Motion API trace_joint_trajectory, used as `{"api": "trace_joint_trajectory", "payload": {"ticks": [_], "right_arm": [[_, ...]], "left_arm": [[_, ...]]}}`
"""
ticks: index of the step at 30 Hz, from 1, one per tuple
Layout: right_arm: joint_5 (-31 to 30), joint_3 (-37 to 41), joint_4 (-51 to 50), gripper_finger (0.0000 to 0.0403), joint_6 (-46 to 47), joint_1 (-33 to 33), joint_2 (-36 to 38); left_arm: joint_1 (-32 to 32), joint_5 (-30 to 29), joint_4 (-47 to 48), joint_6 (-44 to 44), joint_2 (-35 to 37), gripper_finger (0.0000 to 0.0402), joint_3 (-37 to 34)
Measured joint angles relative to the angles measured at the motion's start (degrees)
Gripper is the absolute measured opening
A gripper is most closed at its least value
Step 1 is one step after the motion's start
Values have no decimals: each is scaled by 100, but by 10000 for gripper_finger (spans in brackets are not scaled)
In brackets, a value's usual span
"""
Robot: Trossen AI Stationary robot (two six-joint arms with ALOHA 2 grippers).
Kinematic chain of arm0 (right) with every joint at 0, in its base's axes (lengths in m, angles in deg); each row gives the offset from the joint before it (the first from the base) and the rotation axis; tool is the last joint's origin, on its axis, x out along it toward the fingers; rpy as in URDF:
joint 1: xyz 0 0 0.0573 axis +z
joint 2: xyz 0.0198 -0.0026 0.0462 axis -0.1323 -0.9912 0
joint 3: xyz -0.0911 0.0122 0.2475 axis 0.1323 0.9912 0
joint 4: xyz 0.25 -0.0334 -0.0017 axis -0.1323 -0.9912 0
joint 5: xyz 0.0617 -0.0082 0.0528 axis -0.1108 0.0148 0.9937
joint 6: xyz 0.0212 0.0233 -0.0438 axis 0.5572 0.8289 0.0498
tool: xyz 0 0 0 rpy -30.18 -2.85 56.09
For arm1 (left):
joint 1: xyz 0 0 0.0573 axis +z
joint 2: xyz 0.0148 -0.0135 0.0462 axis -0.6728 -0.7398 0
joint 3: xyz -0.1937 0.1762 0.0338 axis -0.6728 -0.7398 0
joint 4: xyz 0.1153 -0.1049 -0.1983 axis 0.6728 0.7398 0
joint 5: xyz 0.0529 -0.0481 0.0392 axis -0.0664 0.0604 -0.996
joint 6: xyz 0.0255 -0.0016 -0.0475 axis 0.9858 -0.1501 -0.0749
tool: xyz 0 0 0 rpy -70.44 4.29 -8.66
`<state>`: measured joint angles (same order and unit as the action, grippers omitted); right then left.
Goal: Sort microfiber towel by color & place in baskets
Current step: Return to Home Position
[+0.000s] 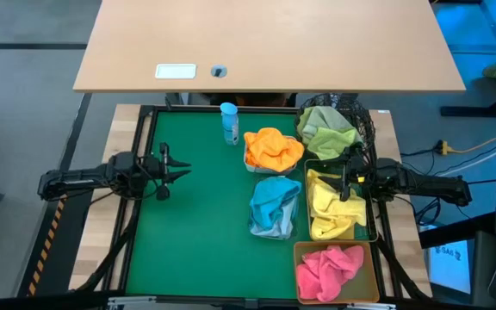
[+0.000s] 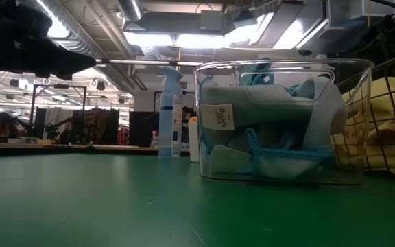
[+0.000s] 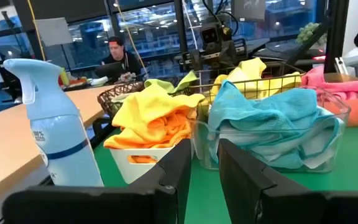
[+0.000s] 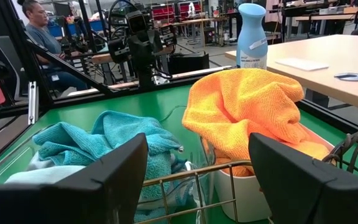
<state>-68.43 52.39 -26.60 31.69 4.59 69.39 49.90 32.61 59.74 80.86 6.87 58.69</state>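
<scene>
All the towels lie in baskets at the table's right. Orange towels (image 1: 274,148) fill the white tub (image 3: 143,163). Light green ones (image 1: 327,129) sit in the black mesh basket (image 1: 364,120), teal ones (image 1: 275,205) in the clear tub (image 2: 273,123), yellow ones (image 1: 334,205) in the rectangular wire basket (image 1: 374,226) and pink ones (image 1: 330,269) in the amber tub (image 1: 373,258). My left gripper (image 1: 183,169) hovers at the table's left, narrowly open and pointing at the tubs (image 3: 205,171). My right gripper (image 1: 344,179) is wide open over the wire basket's far end (image 4: 197,168).
A blue-capped spray bottle (image 1: 229,122) stands near the far edge, left of the white tub. The green mat (image 1: 196,232) stretches bare from the tubs toward the left and near edges. A wooden desk (image 1: 274,43) lies beyond the far edge. People sit in the room behind.
</scene>
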Motion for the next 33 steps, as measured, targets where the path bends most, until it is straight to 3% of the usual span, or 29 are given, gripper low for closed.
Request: {"api": "trace_joint_trajectory", "payload": {"ticks": [19,33], "right_arm": [[0,0,0,277,-632,1,0],[0,0,0,277,-562,0,0]], "left_arm": [[-2,-95,4,57,0,77,0],[-2,-109,0,57,0,77,-2]]}}
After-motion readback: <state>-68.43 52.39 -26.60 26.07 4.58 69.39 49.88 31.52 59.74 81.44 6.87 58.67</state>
